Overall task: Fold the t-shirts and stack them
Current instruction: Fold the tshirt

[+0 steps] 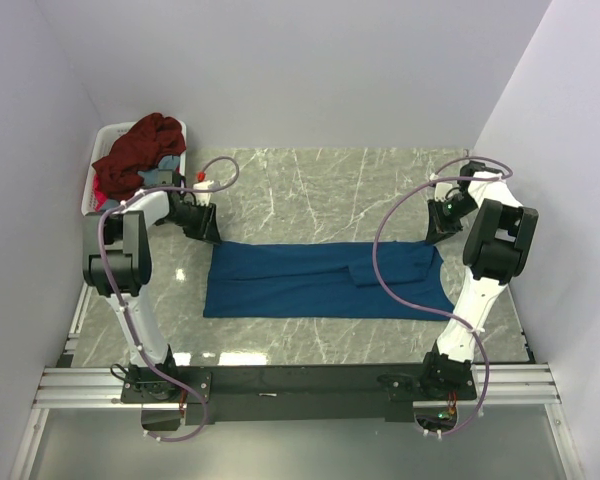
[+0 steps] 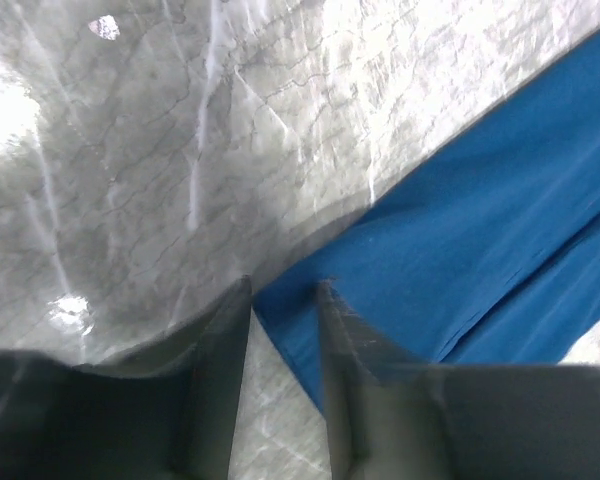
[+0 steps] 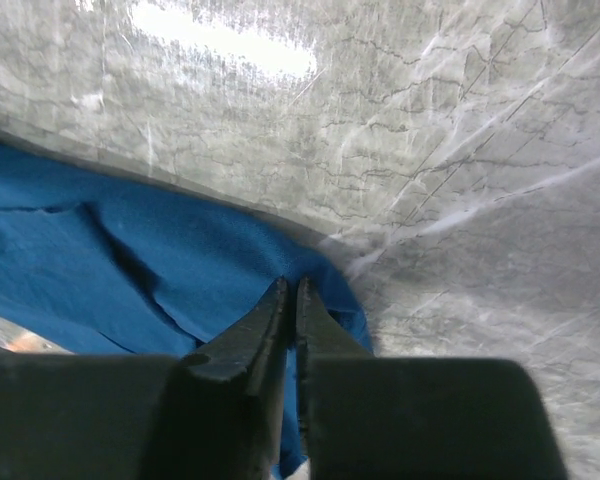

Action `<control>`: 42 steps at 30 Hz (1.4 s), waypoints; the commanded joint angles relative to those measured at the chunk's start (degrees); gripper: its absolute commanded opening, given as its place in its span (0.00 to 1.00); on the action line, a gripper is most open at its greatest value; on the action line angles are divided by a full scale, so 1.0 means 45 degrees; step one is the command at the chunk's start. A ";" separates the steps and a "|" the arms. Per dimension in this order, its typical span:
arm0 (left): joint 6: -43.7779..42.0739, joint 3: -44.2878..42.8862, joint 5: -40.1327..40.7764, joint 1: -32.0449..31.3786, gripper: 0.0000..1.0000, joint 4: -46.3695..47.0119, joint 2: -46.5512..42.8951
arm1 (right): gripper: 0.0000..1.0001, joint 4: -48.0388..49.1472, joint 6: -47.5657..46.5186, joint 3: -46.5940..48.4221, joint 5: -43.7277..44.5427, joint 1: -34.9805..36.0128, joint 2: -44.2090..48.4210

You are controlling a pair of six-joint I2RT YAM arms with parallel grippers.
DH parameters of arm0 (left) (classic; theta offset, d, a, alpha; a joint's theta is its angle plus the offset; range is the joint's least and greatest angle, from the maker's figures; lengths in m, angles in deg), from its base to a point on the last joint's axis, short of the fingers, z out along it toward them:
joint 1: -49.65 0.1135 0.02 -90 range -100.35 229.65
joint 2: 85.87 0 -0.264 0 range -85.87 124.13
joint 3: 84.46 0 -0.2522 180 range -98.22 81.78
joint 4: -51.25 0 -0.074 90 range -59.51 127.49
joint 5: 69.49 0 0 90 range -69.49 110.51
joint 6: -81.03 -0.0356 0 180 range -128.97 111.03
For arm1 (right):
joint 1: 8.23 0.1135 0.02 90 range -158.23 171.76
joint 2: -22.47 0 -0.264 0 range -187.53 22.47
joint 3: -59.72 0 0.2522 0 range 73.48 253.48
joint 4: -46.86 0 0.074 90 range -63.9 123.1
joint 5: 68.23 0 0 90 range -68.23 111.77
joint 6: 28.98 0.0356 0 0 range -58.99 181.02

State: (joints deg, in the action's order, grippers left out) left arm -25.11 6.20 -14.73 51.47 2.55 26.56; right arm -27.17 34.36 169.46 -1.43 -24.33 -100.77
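A deep blue t-shirt (image 1: 320, 280) lies on the marble table, folded into a long band. My left gripper (image 1: 208, 235) is at its far left corner. In the left wrist view the gripper (image 2: 283, 287) is open, its fingers straddling that corner of the blue cloth (image 2: 500, 200), which still lies flat. My right gripper (image 1: 435, 238) is at the far right corner. In the right wrist view its jaws (image 3: 291, 285) are pinched together on the bunched edge of the blue cloth (image 3: 130, 260). A dark maroon t-shirt (image 1: 140, 150) is heaped over a grey-blue one (image 1: 165, 165).
A white plastic basket (image 1: 108, 135) holding the heaped shirts stands at the back left corner, just behind my left arm. White walls close in the table on the left, back and right. Cables loop from both arms above the cloth.
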 commanded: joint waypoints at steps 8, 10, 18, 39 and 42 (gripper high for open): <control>0.0266 -0.0121 0.0720 0.0336 0.01 0.0244 -0.0021 | 0.00 0.1068 0.0434 0.0408 0.0780 0.0062 -0.0015; 0.0208 -0.0101 0.0839 0.0453 0.01 0.0283 -0.0002 | 0.00 0.1128 0.0532 0.0777 0.0917 0.0042 -0.0171; 0.0442 0.0171 0.1113 0.0454 0.01 0.0674 -0.0021 | 0.00 0.1908 0.1060 0.2065 0.1444 0.0705 -0.0855; -0.2931 0.2241 0.0877 -0.0344 0.51 -0.0223 -0.5314 | 0.53 0.2283 0.2135 0.3911 0.1545 0.2171 0.1446; -0.3560 0.2924 0.1753 -0.1631 0.50 -0.0069 -0.5431 | 0.50 0.0877 0.1959 0.2253 0.0490 0.2034 0.2482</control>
State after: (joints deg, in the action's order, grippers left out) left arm -34.75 16.37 -8.57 48.85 4.82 3.37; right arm -16.31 43.74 185.26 6.57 -14.58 -96.11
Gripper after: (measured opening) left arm 0.508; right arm 0.510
